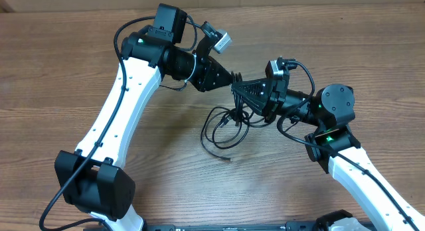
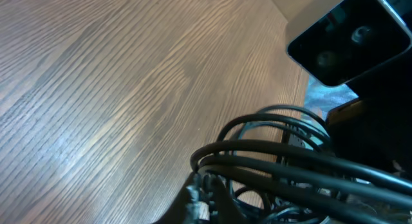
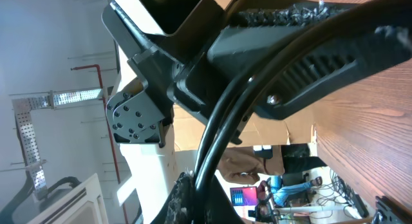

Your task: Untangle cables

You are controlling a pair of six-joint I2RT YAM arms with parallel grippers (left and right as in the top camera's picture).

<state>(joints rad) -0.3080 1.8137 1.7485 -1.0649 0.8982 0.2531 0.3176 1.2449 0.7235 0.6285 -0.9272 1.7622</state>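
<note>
Near the middle of the table [image 1: 73,65], our left claw [image 1: 235,78] and right claw [image 1: 238,89] both clenched the cables [image 1: 222,127], tip to tip, likely to pass the cables from the left claw to the right; loose loops hung beneath.

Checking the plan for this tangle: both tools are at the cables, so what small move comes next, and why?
Probably open the left tool and keep the right tool shut. Both look shut on the cables at nearly the same spot, tips almost touching, with tangled loops hanging in the air below; opening the left tool should leave the whole bundle with the right.
</note>
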